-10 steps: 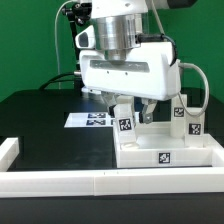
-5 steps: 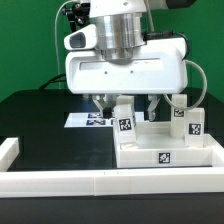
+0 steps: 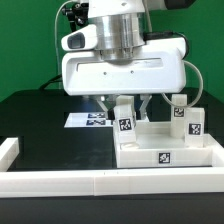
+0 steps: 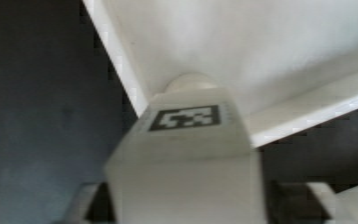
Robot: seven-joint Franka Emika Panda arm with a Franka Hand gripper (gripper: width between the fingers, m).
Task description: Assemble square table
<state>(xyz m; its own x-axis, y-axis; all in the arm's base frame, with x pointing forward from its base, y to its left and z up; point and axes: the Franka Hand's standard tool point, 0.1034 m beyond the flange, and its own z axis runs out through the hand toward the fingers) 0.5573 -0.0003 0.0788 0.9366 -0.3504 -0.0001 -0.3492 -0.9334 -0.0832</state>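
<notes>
The square table's white top point(image 3: 165, 155) lies at the exterior view's right, its rim tag facing the camera. Three white tagged legs stand on it: one at the left point(image 3: 125, 120) and two at the right point(image 3: 178, 110) point(image 3: 195, 123). My gripper point(image 3: 127, 106) hangs over the left leg with a finger on each side. In the wrist view that leg point(image 4: 185, 150) runs up between my fingers point(image 4: 101, 205), and the dark finger pads sit against both sides, as the gripper point(image 4: 202, 205) is closing on the leg. The top's rim point(image 4: 247, 50) lies beyond it.
The marker board point(image 3: 88, 119) lies flat on the black table behind the top's left side. White border rails run along the front point(image 3: 60, 182) and the left corner point(image 3: 8, 150). A green backdrop point(image 3: 202, 85) stands behind the right legs.
The gripper has turned in place over the left leg. Its fingers have drawn closer together around that leg.
</notes>
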